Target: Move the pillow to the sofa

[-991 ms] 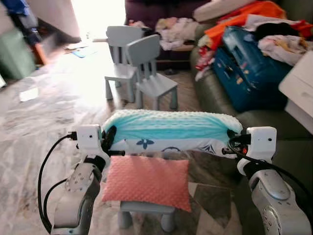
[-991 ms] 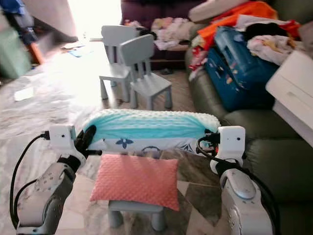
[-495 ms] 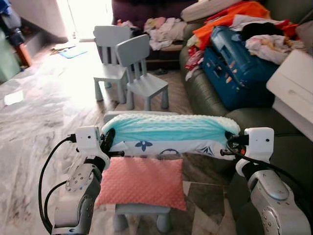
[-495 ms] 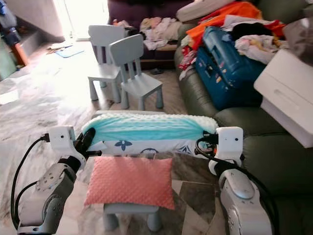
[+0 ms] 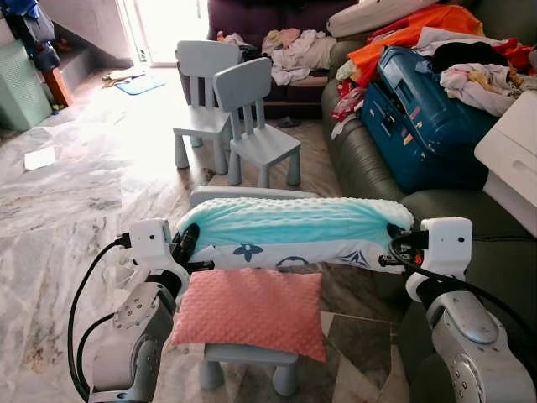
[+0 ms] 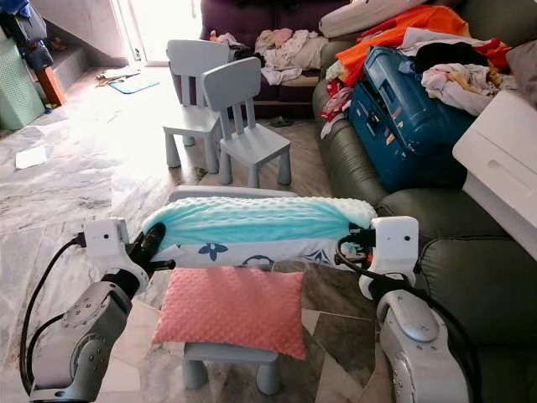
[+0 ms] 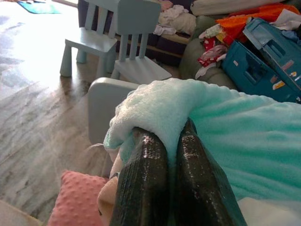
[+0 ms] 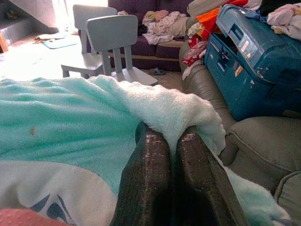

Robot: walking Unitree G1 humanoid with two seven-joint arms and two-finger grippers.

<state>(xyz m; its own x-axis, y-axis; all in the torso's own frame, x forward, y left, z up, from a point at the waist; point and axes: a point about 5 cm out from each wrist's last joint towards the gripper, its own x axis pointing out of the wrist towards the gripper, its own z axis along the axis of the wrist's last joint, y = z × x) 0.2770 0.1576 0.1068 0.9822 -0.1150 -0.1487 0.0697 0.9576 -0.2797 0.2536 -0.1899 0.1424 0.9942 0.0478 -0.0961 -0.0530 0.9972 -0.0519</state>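
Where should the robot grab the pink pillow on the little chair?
Probably by its two short ends, one gripper coming in from each side. The pink pillow lies flat and wide on a small grey chair, overhanging its seat. Both grippers, left gripper and right gripper, are now shut on the teal pillow.

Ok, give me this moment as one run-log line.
phase: carrying | teal pillow pinched at both ends by left tool and right tool | pink pillow below on stool | sofa to the right

Both end effectors [image 5: 186, 243] [image 5: 394, 243] clamped, raised
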